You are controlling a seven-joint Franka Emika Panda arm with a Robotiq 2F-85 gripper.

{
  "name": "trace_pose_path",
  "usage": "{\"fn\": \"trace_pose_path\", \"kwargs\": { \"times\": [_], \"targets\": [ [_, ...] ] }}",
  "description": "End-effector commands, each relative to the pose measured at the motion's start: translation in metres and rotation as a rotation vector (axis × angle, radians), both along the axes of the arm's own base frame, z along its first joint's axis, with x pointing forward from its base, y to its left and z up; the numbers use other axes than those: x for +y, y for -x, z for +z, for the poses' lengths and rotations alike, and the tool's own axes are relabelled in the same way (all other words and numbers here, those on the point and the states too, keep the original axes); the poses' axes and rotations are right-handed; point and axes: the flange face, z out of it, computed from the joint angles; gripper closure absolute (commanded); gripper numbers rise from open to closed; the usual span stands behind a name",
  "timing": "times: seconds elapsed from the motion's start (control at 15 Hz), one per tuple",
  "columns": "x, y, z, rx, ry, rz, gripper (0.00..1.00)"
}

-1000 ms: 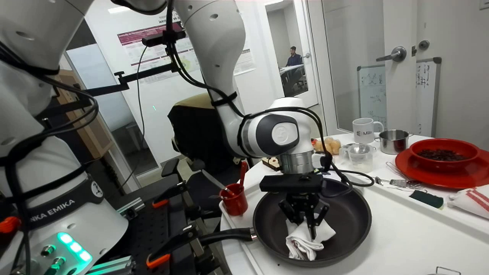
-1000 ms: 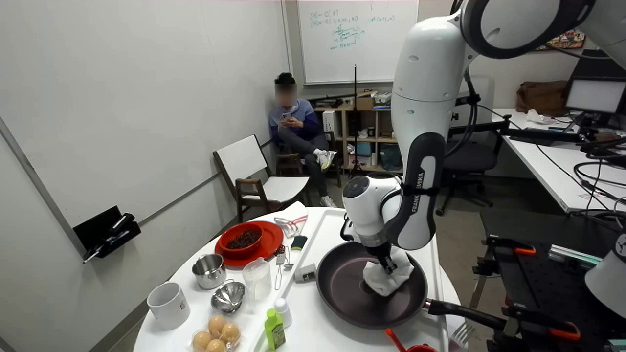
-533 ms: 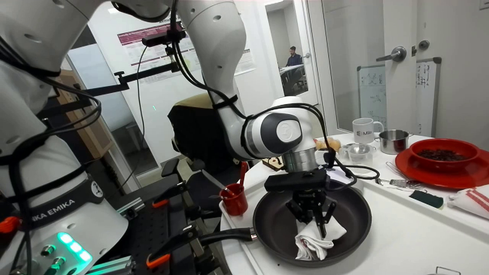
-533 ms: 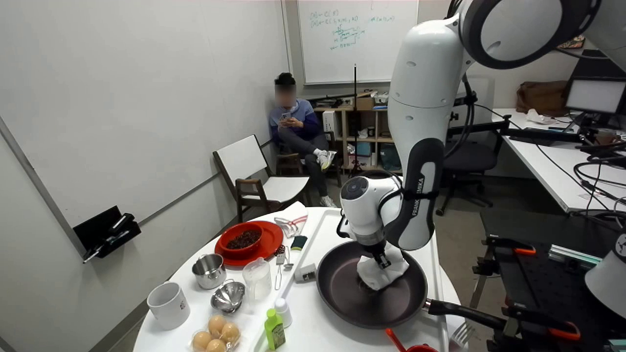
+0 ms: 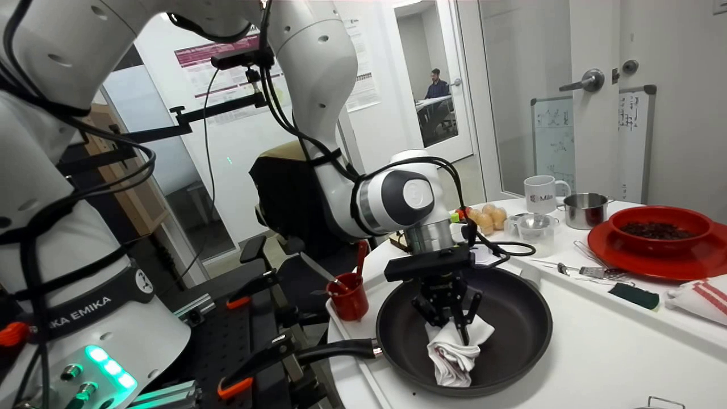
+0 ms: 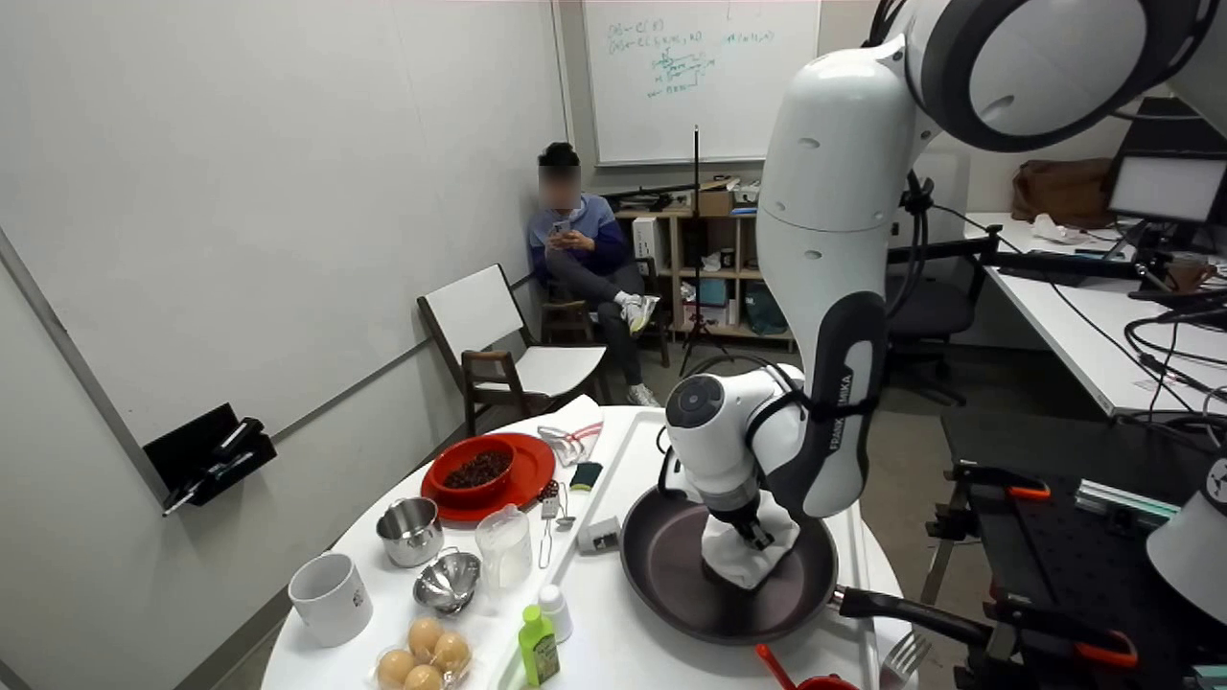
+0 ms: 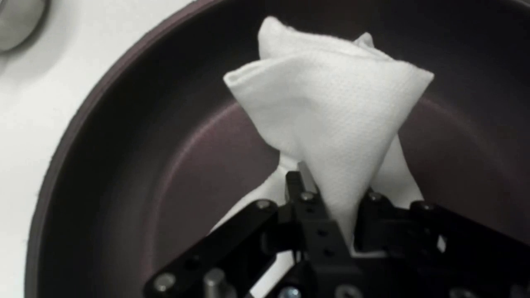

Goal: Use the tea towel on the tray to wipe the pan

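One tea towel [image 7: 339, 103] is lying bunched inside the pan [image 6: 679, 577], near the robot-side edge of the surface [image 6: 324, 667]; the end effector [image 7: 333, 190], nearly closed, is clamping a towel fold. Fetching is looking done; wiping is probably proceeding, release remaining. The towel is hiding the pan floor beneath.
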Motion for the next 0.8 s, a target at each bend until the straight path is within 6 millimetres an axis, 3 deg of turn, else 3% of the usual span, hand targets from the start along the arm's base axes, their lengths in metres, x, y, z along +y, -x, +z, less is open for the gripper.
{"fn": "trace_pose_path", "kwargs": {
  "times": [0.0, 0.73],
  "targets": [
    [0.027, 0.012, 0.0, 0.014, -0.013, 0.055, 0.92],
    [0.07, 0.025, -0.007, 0.085, -0.02, 0.154, 0.93]
  ]
}}
